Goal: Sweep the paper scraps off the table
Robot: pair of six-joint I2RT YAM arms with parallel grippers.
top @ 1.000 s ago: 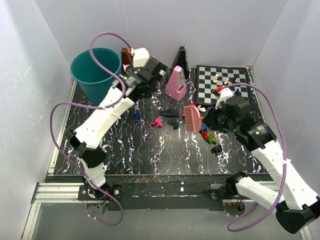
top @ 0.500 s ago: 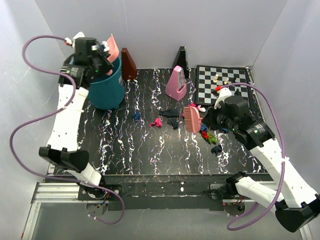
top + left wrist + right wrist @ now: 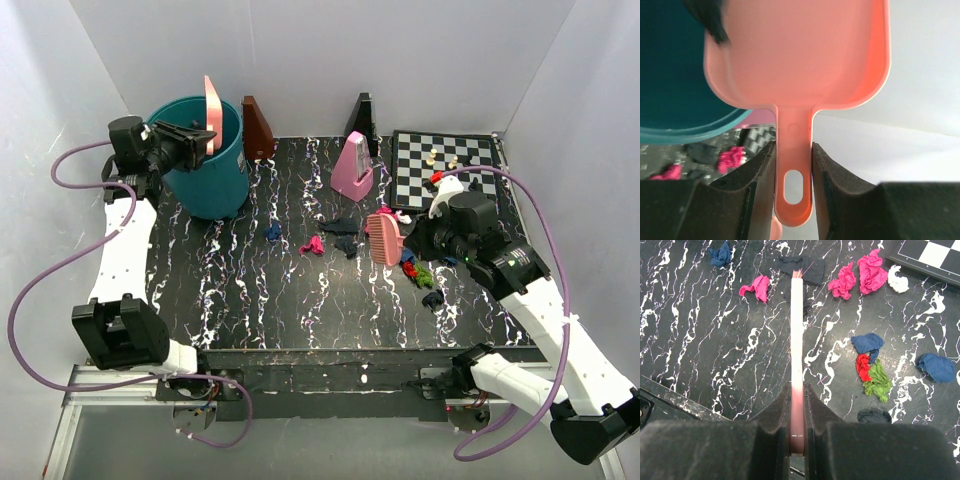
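Strewn across the middle and right of the table (image 3: pixel 250 300): paper scraps (image 3: pixel 312 244), magenta, dark blue, black, white, red and green, all loose on the black veined top. Thickest toward the right, with a red, green and blue huddle close to the right arm and a few magenta and blue wads further left.

Held on edge in the air well above them, a pink brush (image 3: pixel 385 237), its handle clamped tight between the fingers of the right gripper (image 3: pixel 796 390); scraps on both sides of it.

At the far left, well apart from the scraps, a pink dustpan (image 3: pixel 800 60) tipped up over the mouth of a teal bucket (image 3: pixel 215 185), its thin handle pinched between the fingers of the left gripper (image 3: pixel 793 185).

Toward the far wall, a pink metronome (image 3: pixel 352 165); in the far right corner, a chessboard (image 3: pixel 470 175) with a few small pieces.
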